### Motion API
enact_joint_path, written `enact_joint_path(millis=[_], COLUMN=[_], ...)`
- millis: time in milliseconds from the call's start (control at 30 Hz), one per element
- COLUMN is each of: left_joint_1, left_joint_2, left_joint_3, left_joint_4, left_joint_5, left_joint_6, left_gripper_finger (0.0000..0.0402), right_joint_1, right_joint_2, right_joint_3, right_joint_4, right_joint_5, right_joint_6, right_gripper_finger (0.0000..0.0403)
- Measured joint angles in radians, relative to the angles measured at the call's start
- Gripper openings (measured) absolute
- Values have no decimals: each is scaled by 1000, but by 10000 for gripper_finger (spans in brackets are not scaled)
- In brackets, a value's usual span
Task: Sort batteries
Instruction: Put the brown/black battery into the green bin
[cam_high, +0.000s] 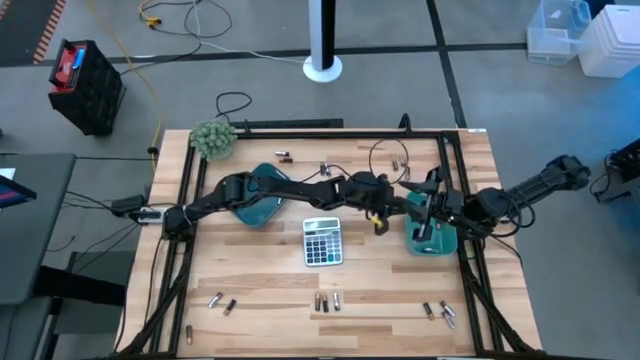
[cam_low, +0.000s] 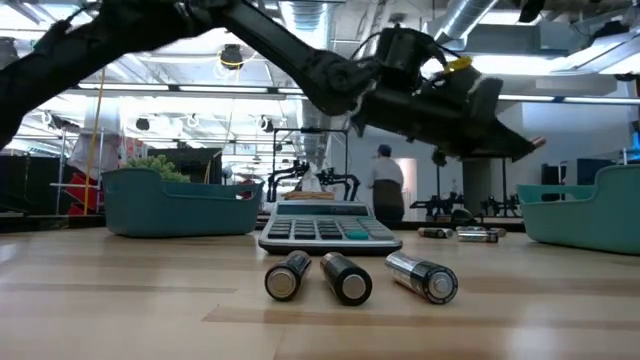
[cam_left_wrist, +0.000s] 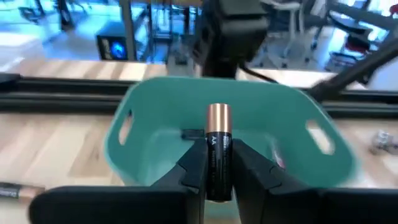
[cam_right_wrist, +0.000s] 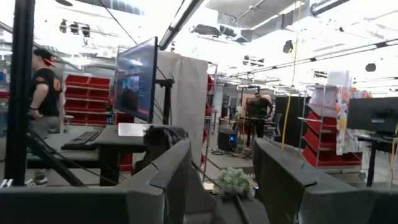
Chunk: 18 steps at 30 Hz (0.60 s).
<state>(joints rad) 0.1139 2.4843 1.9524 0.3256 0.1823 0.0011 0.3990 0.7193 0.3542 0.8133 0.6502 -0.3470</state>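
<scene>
The left pincer (cam_left_wrist: 217, 171) is clamped on one battery (cam_left_wrist: 218, 149), black with a copper top, standing upright between the two dark fingers (cam_left_wrist: 193, 165). The left arm reaches across the middle of the counter (cam_high: 270, 300), and its pincer hangs just beside the teal tray (cam_high: 432, 243) near the right edge. In the left wrist view the held battery sits in front of that tray's near wall.

The right pincer (cam_right_wrist: 221, 180) is at that same tray, near the right edge of the counter. Its fingers stand apart and nothing shows between them.

A second teal tray (cam_high: 258, 205) sits toward the left side, under the left arm. A grey calculator (cam_high: 322, 240) lies in the middle of the counter.

More batteries lie loose on the wood. Three (cam_low: 345, 277) lie side by side near the front edge. Some more (cam_high: 222, 302) lie near the front left corner and a few (cam_high: 440, 313) near the front right corner. Small ones, maybe batteries too, lie by the back edge (cam_high: 284, 156).
</scene>
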Motion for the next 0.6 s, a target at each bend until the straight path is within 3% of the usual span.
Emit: enact_joint_path(millis=[400,600], left_joint_1=[-16,-17], left_joint_2=[218,255], left_joint_3=[355,384], left_joint_4=[-118,-164], left_joint_5=[23,22], left_joint_6=[-48,-73], left_gripper_finger=[45,78], right_joint_1=[1,-2], right_joint_2=[0,0], right_joint_3=[0,0], right_joint_4=[4,-7], right_joint_5=[-1,-2], right_joint_6=[-3,-4], right_gripper_finger=[187,187])
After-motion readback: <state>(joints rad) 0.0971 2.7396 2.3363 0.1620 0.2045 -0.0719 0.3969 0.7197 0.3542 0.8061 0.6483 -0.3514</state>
